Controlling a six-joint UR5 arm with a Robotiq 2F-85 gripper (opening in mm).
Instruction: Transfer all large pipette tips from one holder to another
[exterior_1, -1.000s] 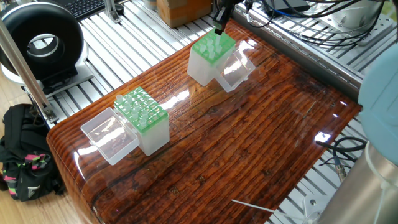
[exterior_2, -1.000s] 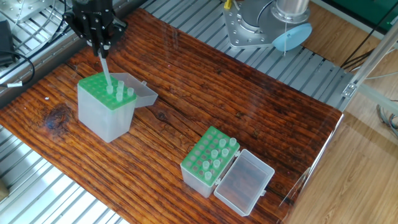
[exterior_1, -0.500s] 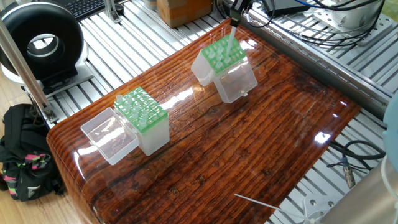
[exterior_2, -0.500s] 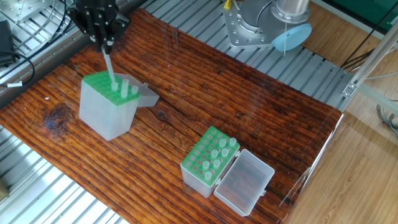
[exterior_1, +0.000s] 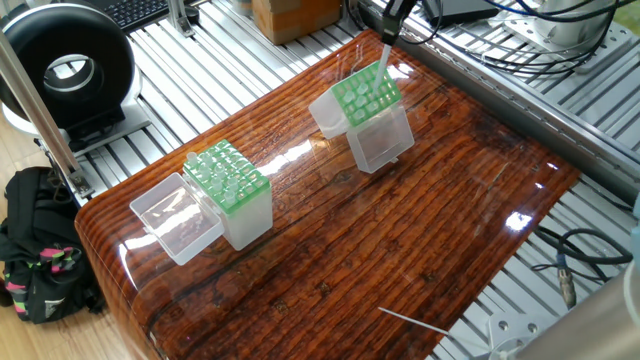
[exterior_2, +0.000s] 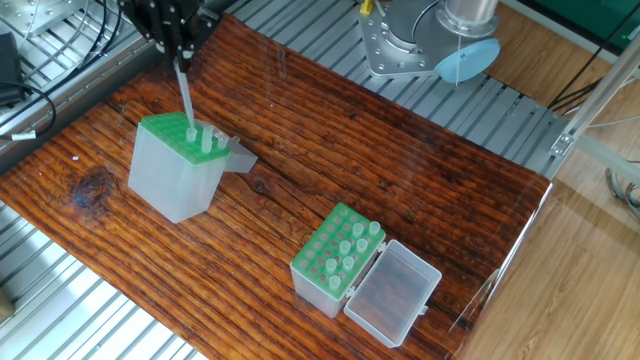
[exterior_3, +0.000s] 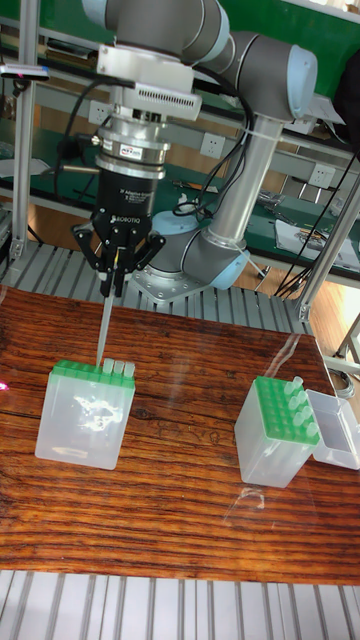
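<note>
right now the hand (exterior_3: 116, 283) hangs above the far holder (exterior_2: 176, 180), its fingers (exterior_3: 107, 283) pinched shut on the wide top of one large pipette tip (exterior_2: 186, 97). that tip hangs nearly upright, and its lower end reaches down to the holder's green grid (exterior_2: 172, 135); whether the point is inside a hole or just clear of it, i cannot tell. a few more tips (exterior_2: 214, 141) stand in the grid just beside it, at the edge nearest the holder's hinged clear lid (exterior_2: 240, 156). in the one fixed view this holder looks tilted, one bottom edge raised off the table (exterior_1: 400, 240) (the other views do not make that plain).

the second holder (exterior_2: 335, 261) stands well apart, nearer the table's opposite end, its own clear lid (exterior_2: 392, 294) folded open flat beside it. several whitish tips (exterior_2: 350, 243) sit in its green grid, and some holes show bare.

off the table, a black round device (exterior_1: 62, 68) stands on the slatted metal frame, a dark bag (exterior_1: 38, 250) lies on the floor, and a cardboard box (exterior_1: 293, 14) sits past the table's far edge.
</note>
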